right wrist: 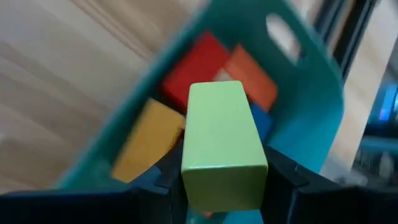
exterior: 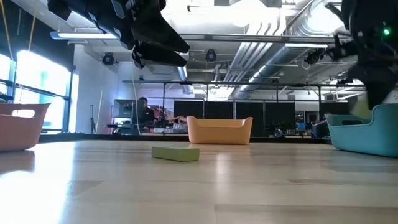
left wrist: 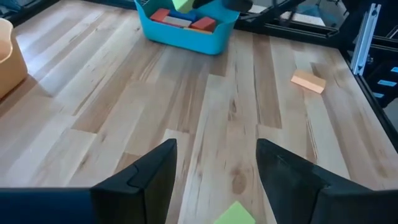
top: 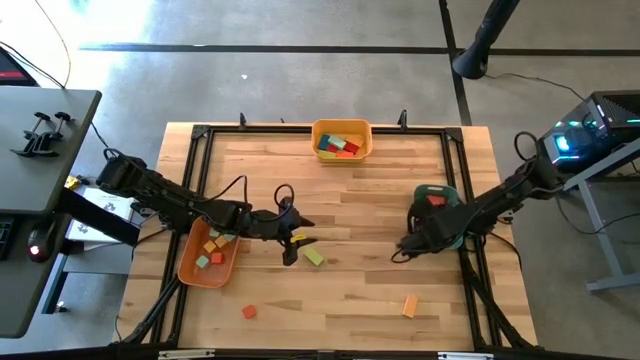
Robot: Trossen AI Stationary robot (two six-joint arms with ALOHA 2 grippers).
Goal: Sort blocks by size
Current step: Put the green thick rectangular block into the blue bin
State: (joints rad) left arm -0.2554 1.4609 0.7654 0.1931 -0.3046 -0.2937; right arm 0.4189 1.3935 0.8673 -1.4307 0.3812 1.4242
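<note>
Blocks | green bar (right wrist: 222,144) clamped in right gripper (right wrist: 221,180) above teal tray (right wrist: 311,93) | left gripper (left wrist: 214,168) held wide over green block (left wrist: 233,214) | risk: bar tipped onto tray rim if released off-centre

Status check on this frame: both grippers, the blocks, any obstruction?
Left gripper open, above a light green block on the table. Right gripper shut on a light green bar, over the teal tray. Nothing in the way.

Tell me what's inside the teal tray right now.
In the teal tray: a red block, an orange block, a yellow-orange block and a blue one, partly hidden by the light green block in the right gripper.
</note>
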